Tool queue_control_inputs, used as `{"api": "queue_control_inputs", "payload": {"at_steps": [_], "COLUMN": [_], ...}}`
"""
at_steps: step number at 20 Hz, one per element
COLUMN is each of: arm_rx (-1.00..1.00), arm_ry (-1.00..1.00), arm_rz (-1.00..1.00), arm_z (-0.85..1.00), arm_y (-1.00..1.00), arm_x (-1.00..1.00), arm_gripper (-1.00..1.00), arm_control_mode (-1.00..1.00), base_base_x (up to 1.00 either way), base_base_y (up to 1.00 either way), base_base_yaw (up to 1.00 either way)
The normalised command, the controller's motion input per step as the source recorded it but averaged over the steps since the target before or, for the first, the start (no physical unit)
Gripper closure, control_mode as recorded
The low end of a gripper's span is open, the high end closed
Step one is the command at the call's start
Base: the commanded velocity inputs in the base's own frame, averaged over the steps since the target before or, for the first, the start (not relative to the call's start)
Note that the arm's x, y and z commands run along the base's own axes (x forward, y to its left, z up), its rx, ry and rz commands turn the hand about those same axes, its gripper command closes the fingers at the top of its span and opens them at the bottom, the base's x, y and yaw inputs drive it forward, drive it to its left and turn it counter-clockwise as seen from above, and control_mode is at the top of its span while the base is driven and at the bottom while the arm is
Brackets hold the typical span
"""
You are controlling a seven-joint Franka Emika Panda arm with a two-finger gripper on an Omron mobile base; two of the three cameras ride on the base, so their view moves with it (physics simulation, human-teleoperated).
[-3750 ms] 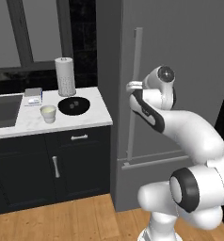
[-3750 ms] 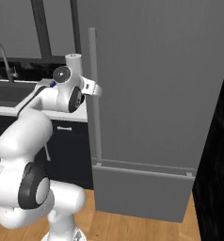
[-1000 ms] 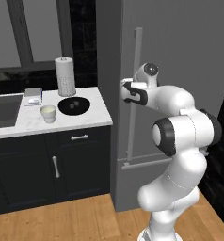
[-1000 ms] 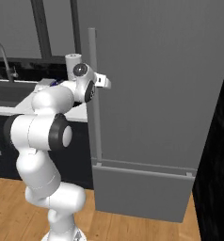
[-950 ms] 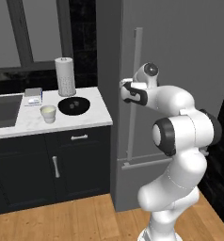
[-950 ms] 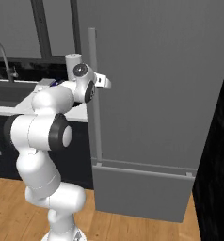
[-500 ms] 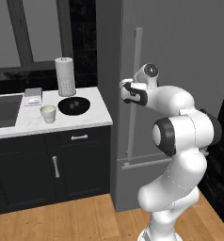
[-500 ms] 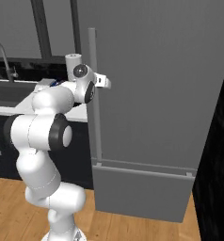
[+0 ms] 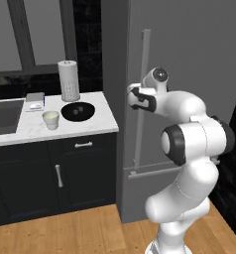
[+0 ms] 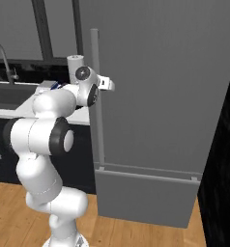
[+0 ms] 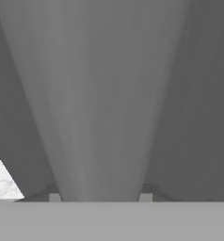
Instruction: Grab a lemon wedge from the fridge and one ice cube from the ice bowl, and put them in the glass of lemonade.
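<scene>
The robot's two-finger gripper [image 9: 134,97] has closed around the long vertical grey bar handle [image 9: 142,99] of the tall grey fridge [image 9: 189,59], jaws that stood wide a second ago now pinched on the bar, which fills the middle of the hand view as a broad grey column [image 11: 102,103]. The arm itself has barely shifted in that time; only the fingers have moved. The fridge door is still shut, so the lemon wedge inside stays out of sight and the first half of the errand is only beginning: with the handle in hand, the likely next move is a pull to swing the door open. On the white marble tabletop [image 9: 90,126] to the arm's left, the wide shallow black ice bowl [image 9: 78,111] sits just beside the small pale translucent glass of lemonade [image 9: 50,119], both untouched, with a tall white paper-towel cylinder [image 9: 69,81] standing behind them.
</scene>
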Motion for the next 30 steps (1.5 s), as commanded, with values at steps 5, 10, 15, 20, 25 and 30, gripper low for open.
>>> {"api": "queue_control_inputs", "payload": {"at_steps": [5, 10, 15, 20, 25, 30], "arm_rx": [0.00, 0.00, 0.02, 0.02, 0.02, 0.04], "arm_ry": [0.00, 0.00, 0.00, 0.00, 0.03, 0.05], "arm_rz": [-0.07, -0.11, -0.10, -0.11, -0.12, -0.13], "arm_z": [0.16, 0.01, 0.00, 0.03, 0.16, 0.05], "arm_y": [-0.80, -0.98, -1.00, -1.00, -1.00, -1.00], "arm_x": [-0.24, -0.38, -0.68, -0.65, -0.60, -0.63], "arm_gripper": [1.00, 1.00, 1.00, 1.00, 1.00, 1.00], "arm_control_mode": [-1.00, -1.00, -1.00, -1.00, -1.00, -1.00], "base_base_x": [0.00, 0.00, 0.00, 0.00, 0.00, 0.00], "base_base_y": [0.00, 0.00, 0.00, 0.00, 0.00, 0.00], "base_base_yaw": [0.00, 0.00, 0.00, 0.00, 0.00, 0.00]}}
